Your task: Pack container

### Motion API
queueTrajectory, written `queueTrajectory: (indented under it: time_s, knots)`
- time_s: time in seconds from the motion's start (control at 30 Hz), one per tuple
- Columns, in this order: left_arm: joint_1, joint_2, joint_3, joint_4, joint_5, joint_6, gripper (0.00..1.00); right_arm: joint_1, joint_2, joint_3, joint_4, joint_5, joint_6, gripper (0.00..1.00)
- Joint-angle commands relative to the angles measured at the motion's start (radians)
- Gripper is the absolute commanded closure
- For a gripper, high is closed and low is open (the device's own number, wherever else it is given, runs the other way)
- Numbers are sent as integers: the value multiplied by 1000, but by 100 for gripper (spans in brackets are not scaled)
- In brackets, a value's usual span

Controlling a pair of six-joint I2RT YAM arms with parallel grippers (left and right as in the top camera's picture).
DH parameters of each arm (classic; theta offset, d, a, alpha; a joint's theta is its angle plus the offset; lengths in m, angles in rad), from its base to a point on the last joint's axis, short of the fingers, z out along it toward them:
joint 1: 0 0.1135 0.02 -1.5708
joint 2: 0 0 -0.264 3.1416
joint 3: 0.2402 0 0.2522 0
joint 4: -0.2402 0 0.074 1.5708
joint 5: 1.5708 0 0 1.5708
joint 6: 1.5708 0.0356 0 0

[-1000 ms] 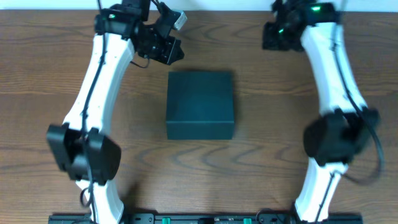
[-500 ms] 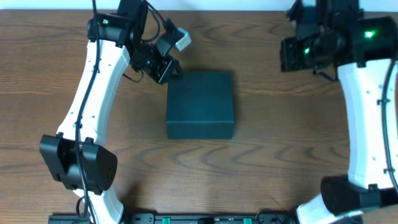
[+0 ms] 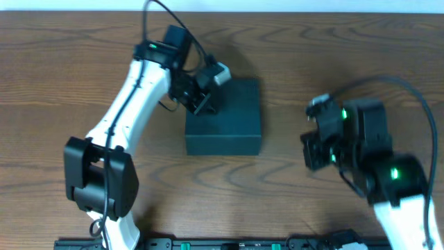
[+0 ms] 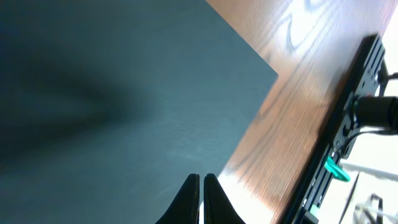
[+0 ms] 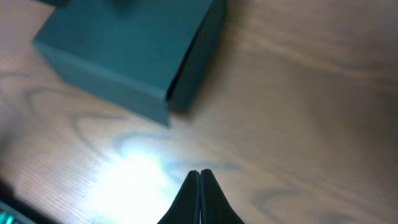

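Note:
The container [image 3: 229, 121] is a dark teal box with its lid down, in the middle of the wooden table. My left gripper [image 3: 207, 103] is shut and empty, and hovers over the box's back left corner. In the left wrist view the lid [image 4: 124, 93] fills most of the frame, with the closed fingertips [image 4: 201, 182] just above it. My right gripper [image 3: 313, 149] is shut and empty, high over the table to the right of the box. The right wrist view shows the box [image 5: 118, 50] ahead of the gripper [image 5: 199, 174]; a narrow gap at its side flap shows something red inside.
Bare wooden table [image 3: 312, 76] lies all round the box. The black base rail [image 3: 222, 243] runs along the front edge and also shows in the left wrist view [image 4: 348, 137].
My left gripper moved from behind the box's left corner to over the lid. My right arm swung from the back right toward the front, high over the table on the box's right.

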Motion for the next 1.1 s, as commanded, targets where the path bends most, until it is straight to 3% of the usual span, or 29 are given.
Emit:
queueTrajectory:
  time_s: [0.0,0.17,0.43,0.67,1.07]
  knots:
    - [-62,-1,-15,2,-60,-32,94,10,-50,-142,39,-142,72,98]
    - [-93,1,-15,54,-93,-102,94,11,-35,-296,174,-290,142,98]
    - [-96,1,-90,179,-93,-183,94,43,8,-426,360,-315,185,98]
    - [-95,1,-200,227,-89,-182,94,144,40,-494,517,-311,264,98]
    - [-95,1,-263,259,-90,-178,94,388,269,-512,826,-31,524,98]
